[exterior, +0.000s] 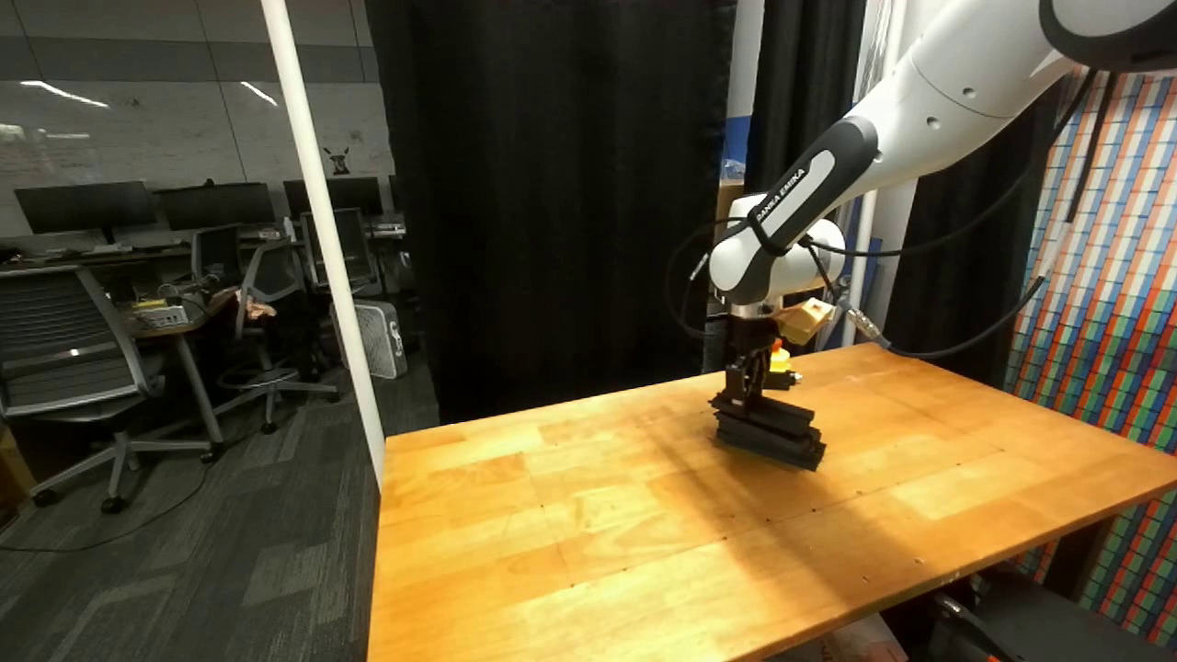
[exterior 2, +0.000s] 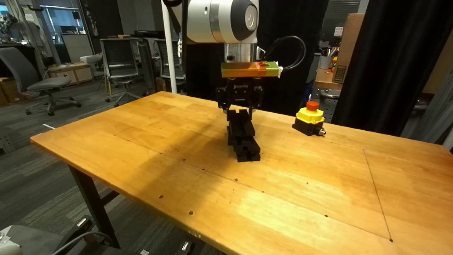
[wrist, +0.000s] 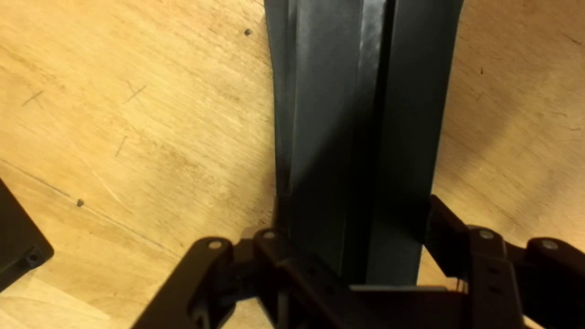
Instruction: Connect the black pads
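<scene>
Jaws: parted by the width of the uppermost black pads (wrist: 327,119), clamped on both long sides. The exact number of pads between the jaws cannot be determined. Directly below, the remaining pads lie stacked on the worktop (exterior: 552,552); in an exterior view the lower end (exterior 2: 247,157) projects past the upper end. Red-and-yellow button unit (exterior 2: 309,118): on the worktop, apart from the pads, near an edge
</scene>
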Robot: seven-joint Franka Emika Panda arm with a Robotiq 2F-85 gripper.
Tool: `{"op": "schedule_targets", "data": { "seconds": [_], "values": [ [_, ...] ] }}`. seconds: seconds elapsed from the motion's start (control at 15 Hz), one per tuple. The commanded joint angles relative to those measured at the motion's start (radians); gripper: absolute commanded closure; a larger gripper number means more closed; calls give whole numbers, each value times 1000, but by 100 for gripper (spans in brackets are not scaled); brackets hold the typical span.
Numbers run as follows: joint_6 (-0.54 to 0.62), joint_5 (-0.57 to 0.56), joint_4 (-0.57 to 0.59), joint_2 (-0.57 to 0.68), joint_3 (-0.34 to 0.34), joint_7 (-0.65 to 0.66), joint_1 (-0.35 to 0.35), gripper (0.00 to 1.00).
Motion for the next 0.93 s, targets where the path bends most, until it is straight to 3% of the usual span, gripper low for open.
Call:
{"op": "schedule_targets", "data": {
  "seconds": [0.0,0.87],
  "values": [
    [-31,10,-7,-34,4,22,-1,55],
    [-48,16,-21,-41,3,3,-11,55]
  ]
}}
